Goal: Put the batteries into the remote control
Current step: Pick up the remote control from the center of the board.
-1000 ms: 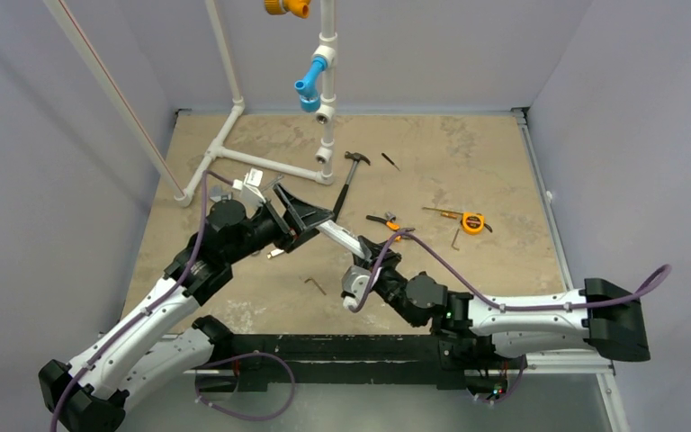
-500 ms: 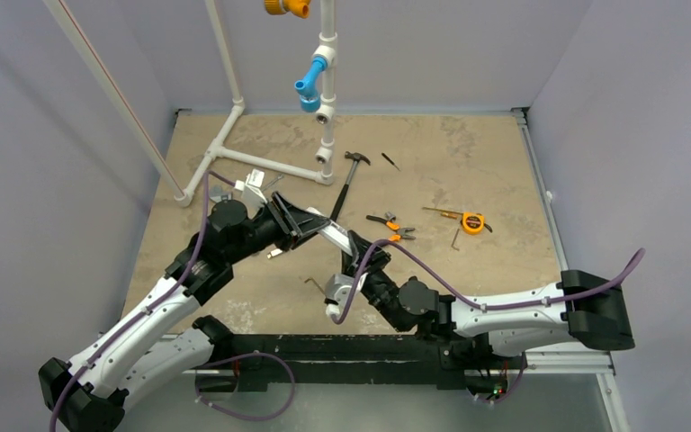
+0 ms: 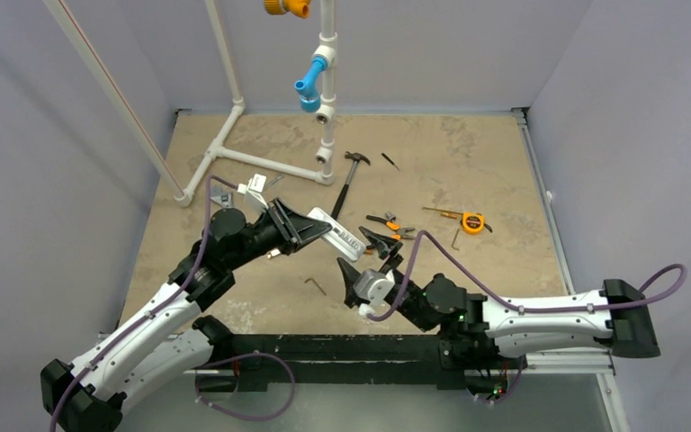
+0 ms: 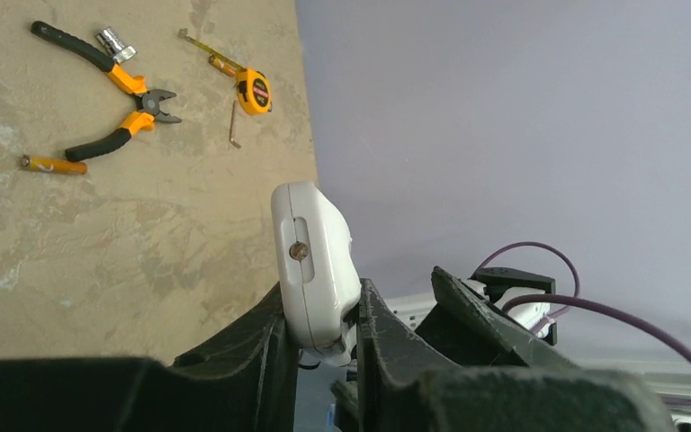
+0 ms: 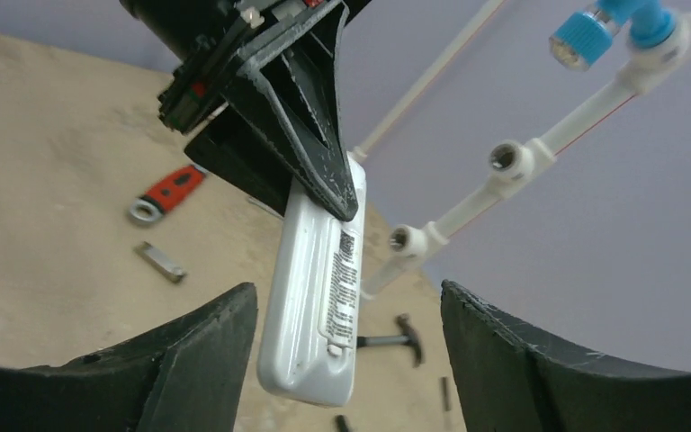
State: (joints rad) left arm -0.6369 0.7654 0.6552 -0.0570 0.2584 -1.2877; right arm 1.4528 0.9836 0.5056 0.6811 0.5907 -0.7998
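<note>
top external view: the left tool [image 3: 304,225] is clenched on the slim white rectangular remote control [image 3: 340,234], gripping one end so that the body juts out toward 4 o'clock over the middle of the tan counter [image 3: 468,162]. the right tool [image 3: 366,259] sits just at 5 o'clock of the remote's free end, its fingers spread wide and grasping nothing. at 3 o'clock of the remote lie the orange-and-black pliers [image 3: 387,222], and further that way the yellow tape measure [image 3: 473,222]. the black-handled hammer [image 3: 346,180] lies at 12 o'clock, its head near the white plastic pipe frame [image 3: 261,162].

left wrist view: the black fingers [image 4: 261,346] press both flat sides of the remote [image 4: 313,261], whose narrow end face points at the camera. on the counter at 10 o'clock a slim orange-wrapped battery [image 4: 54,165] lies on its side touching or nearly touching the pliers' lower handle, with a small silvery socket [image 4: 112,40] touching or nearly touching the upper handle.

right wrist view: the remote [image 5: 310,297] hangs between the released fingers [image 5: 189,360], apart from both, off the counter, its plain back with a printed label facing the camera. i cannot tell whether the recess holds anything.
</note>
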